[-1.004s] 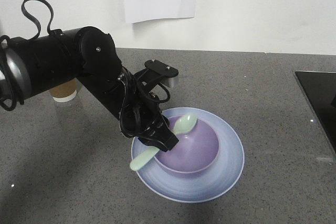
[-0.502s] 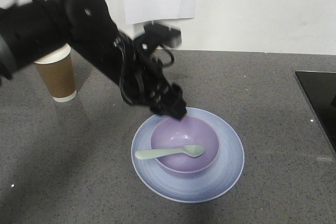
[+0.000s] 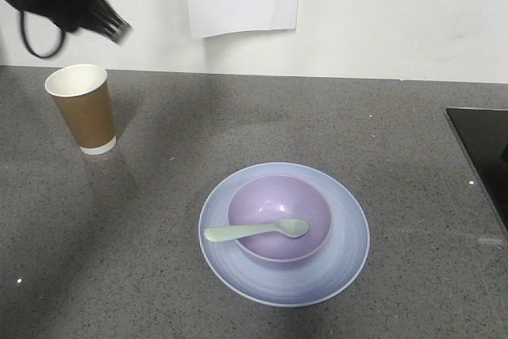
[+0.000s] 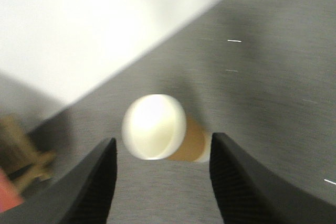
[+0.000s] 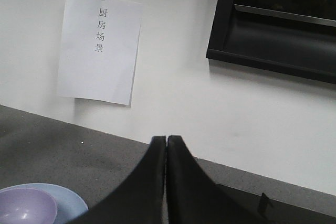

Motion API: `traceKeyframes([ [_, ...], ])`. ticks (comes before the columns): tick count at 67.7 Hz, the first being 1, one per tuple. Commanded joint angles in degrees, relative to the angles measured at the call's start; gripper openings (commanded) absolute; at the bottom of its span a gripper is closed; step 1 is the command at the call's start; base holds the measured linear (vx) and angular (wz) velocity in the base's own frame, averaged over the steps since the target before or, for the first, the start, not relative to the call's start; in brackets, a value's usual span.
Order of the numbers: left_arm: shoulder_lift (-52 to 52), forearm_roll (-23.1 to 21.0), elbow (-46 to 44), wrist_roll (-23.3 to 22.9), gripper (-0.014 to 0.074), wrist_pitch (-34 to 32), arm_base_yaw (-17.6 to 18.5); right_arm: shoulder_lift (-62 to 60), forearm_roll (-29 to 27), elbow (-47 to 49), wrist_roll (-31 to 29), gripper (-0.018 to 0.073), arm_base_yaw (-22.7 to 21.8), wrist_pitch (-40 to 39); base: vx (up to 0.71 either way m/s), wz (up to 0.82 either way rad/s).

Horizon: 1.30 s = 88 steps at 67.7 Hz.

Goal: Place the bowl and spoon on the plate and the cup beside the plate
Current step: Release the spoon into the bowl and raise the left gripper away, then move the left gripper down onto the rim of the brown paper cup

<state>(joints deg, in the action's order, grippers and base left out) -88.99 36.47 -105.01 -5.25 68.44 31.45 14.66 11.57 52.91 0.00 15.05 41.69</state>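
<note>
**Readable text: one wall notice**

A white paper sheet [image 5: 98, 53] taped to the wall carries four Chinese characters in a vertical column, 厨房场景. A small tag above it shows marks too tiny to read.

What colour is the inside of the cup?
White inside the cup, with brown outer walls; the exterior front-facing view shows it best.
</note>
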Motion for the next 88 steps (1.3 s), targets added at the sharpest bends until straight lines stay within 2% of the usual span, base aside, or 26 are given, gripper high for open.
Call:
traceKeyframes([
  [1, 2.6, 7.8, -1.8, -4.3, 0.0375, -3.9, -3.2, 1.8, 0.1, 1.0, 0.0, -0.0006, -0.1, -4.3, 0.00, 0.00],
  [12, 2.6, 7.9, -1.8, -7.6, 0.0375, -7.2, -13.5, 3.0, -0.6, 1.0, 0.0, -0.0006, -0.1, -4.3, 0.00, 0.00],
  [18, 2.6, 3.8, -1.8, -8.3, 0.0375, -10.1, -18.9, 3.8, -0.6, 1.0, 0.0, -0.0006, -0.1, -4.3, 0.00, 0.00],
  [24, 2.6, -4.5, -1.8, -7.1, 0.0375, -12.7, -23.8, 4.8, -0.9, 1.0, 0.0, -0.0006, -0.1, -4.3, 0.00, 0.00],
  [36, 1.8, -23.1, -1.8, 0.2, 0.0377, -17.8, -30.7, 6.4, -2.6, 1.0, 0.0, -0.0006, -0.1, -4.2, 0.00, 0.00],
  [46, -0.7, -35.4, -1.8, 4.3, 0.0377, -18.0, -33.7, 6.6, -2.8, 1.0, 0.0, -0.0006, -0.1, -3.9, 0.00, 0.00],
  [54, -4.1, -42.8, -1.8, 7.2, 0.0377, -17.7, -34.9, 6.6, -2.8, 1.0, 0.0, -0.0006, -0.1, -3.1, 0.00, 0.00],
  [73, -10.8, -46.3, -1.8, 7.1, 0.0377, -17.5, -35.2, 6.6, -2.7, 1.0, 0.0, -0.0006, -0.1, 0.5, 0.00, 0.00],
  [88, -13.0, -46.2, -1.8, 7.0, 0.0377, -17.5, -35.3, 6.6, -2.7, 1.0, 0.0, -0.0006, -0.1, 1.3, 0.00, 0.00],
])
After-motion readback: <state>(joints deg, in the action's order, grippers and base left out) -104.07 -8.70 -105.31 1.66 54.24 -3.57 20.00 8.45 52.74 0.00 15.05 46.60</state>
